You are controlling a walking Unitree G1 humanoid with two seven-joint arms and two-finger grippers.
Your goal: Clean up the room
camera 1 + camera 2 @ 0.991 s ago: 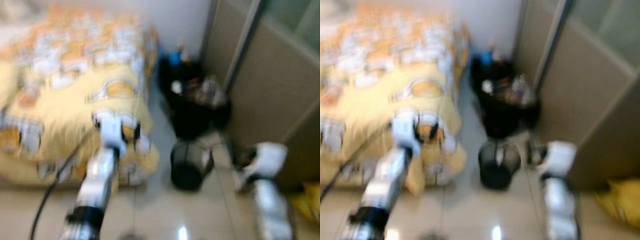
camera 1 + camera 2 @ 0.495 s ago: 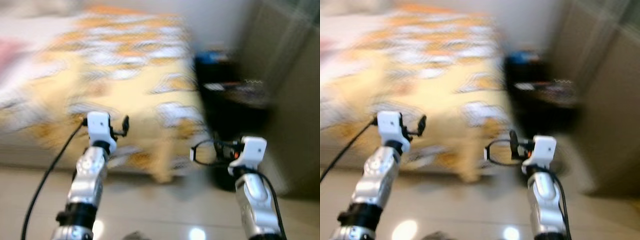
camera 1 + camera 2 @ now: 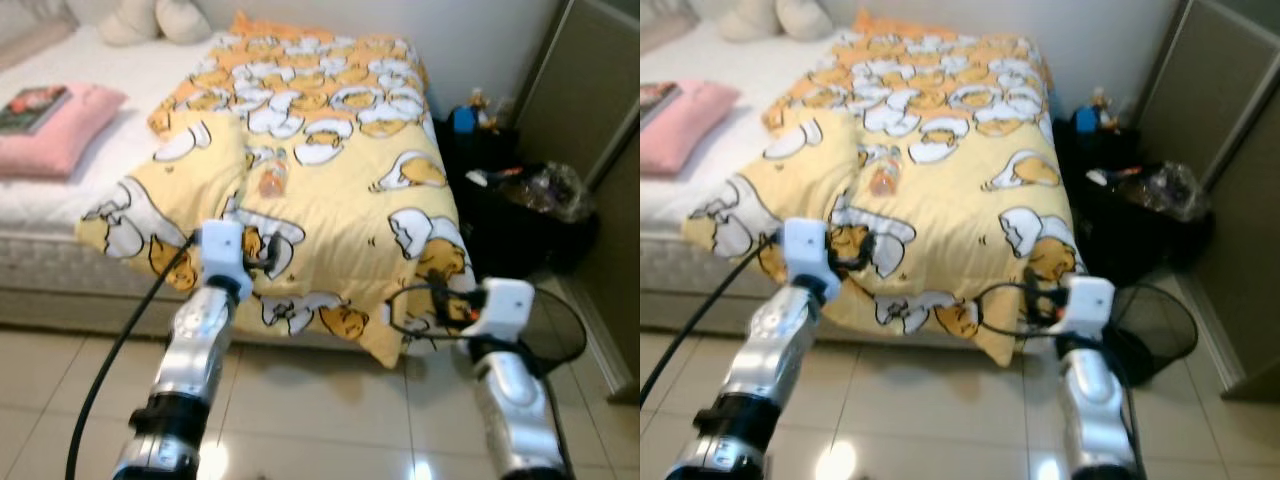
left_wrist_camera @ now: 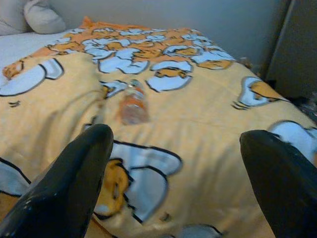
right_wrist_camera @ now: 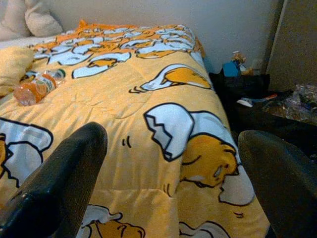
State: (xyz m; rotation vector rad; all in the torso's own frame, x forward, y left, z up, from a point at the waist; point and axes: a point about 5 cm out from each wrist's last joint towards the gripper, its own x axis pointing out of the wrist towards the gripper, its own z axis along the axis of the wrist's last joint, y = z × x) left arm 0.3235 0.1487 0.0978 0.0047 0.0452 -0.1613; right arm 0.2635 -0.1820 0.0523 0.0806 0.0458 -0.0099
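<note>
A plastic bottle (image 3: pixel 272 176) lies on its side on the yellow duvet (image 3: pixel 340 190), toward the middle of the bed and well in from its foot edge, its long axis pointing roughly away from the robot. It lies straight ahead of the left gripper (image 4: pixel 178 163), the nearer one, and off to the left of the right gripper (image 5: pixel 173 173). Both grippers are spread wide and hold nothing, hovering near the foot edge of the bed.

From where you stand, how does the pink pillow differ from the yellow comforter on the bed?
The pink pillow is plain pink; the yellow comforter is printed with white-and-orange cartoon figures. The pillow lies on the bare white sheet with a book on it; the comforter carries a plastic bottle. The pillow is small; the comforter spreads wide and hangs over the bed's foot. Both are soft bedding.
</note>
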